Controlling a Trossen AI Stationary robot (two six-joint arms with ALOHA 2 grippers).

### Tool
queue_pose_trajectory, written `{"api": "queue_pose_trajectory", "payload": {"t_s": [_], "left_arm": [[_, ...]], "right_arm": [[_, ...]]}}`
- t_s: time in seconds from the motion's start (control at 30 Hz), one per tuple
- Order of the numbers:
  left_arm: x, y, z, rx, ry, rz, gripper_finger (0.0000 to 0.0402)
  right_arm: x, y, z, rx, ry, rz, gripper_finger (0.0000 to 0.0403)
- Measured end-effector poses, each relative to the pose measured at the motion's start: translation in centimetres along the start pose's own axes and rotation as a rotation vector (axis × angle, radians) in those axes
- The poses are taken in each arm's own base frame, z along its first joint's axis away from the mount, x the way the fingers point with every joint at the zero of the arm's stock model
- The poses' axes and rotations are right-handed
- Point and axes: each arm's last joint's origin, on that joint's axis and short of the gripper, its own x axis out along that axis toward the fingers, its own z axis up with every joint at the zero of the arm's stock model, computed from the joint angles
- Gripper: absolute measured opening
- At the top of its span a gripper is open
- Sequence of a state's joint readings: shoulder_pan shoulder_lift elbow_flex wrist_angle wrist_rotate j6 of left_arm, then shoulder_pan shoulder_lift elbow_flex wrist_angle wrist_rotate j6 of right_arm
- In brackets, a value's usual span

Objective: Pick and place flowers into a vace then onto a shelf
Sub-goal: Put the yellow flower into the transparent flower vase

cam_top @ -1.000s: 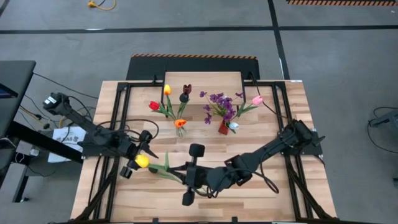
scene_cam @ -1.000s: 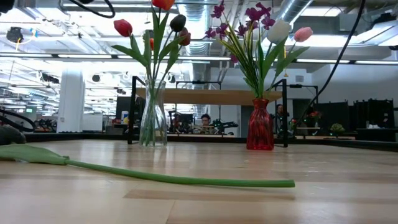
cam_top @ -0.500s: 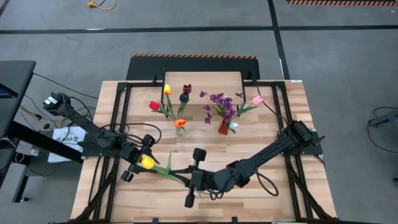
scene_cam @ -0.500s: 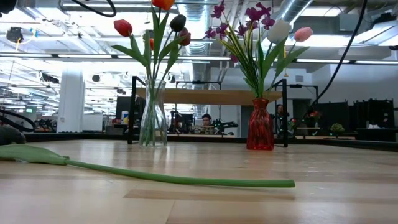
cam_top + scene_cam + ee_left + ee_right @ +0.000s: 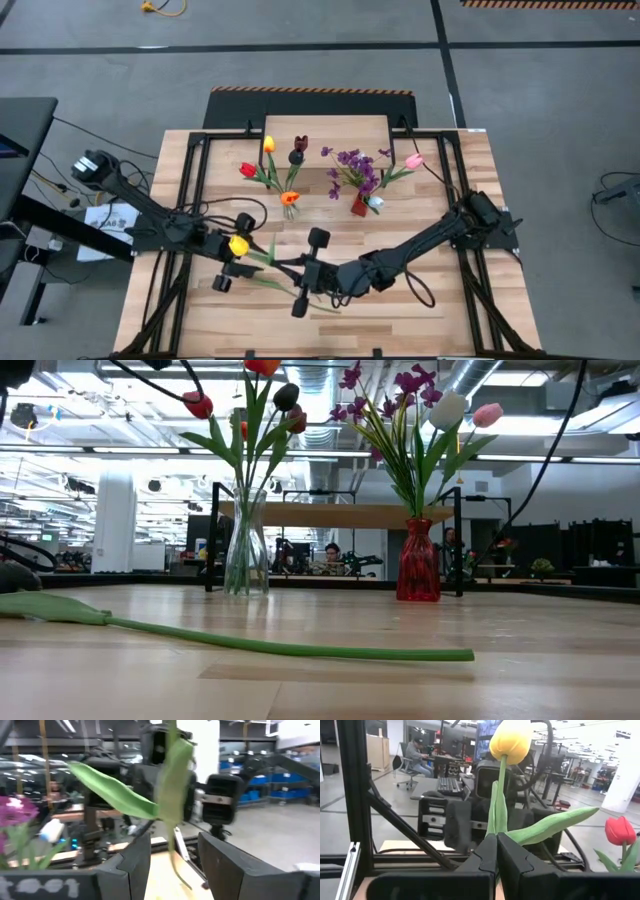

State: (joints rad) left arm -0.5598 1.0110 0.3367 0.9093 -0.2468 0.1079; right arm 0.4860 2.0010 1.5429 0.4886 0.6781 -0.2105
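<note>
White characters on the left pincer's base in its wrist view are too blurred to read.

Two vases stand toward 12 o'clock on the surface [image 5: 450, 300], just before the shelf [image 5: 328, 125]. The clear vase [image 5: 245, 555] holds at least four tulips: yellow, red, orange and dark maroon. The red vase [image 5: 418, 565] holds the purple sprig [image 5: 352, 160], one white tulip [image 5: 447, 410] and one pink tulip [image 5: 487, 414].

The yellow tulip [image 5: 238, 244] is at about 8 o'clock from the centre. The right pincer [image 5: 295, 272] is clenched on its stem. The left pincer [image 5: 233, 251] is released, its fingers either side of the flower. One more green stem [image 5: 290, 649] lies flat on the surface.
</note>
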Motion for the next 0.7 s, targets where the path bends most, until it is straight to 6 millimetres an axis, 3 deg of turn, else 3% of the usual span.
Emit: {"api": "queue_pose_trajectory", "payload": {"t_s": [0.7], "left_arm": [[0.91,0.51,-0.30,-0.045,-0.081,0.036,0.0155]], "right_arm": [[0.10,-0.16,-0.63,-0.043,0.057,-0.033,0.0000]]}}
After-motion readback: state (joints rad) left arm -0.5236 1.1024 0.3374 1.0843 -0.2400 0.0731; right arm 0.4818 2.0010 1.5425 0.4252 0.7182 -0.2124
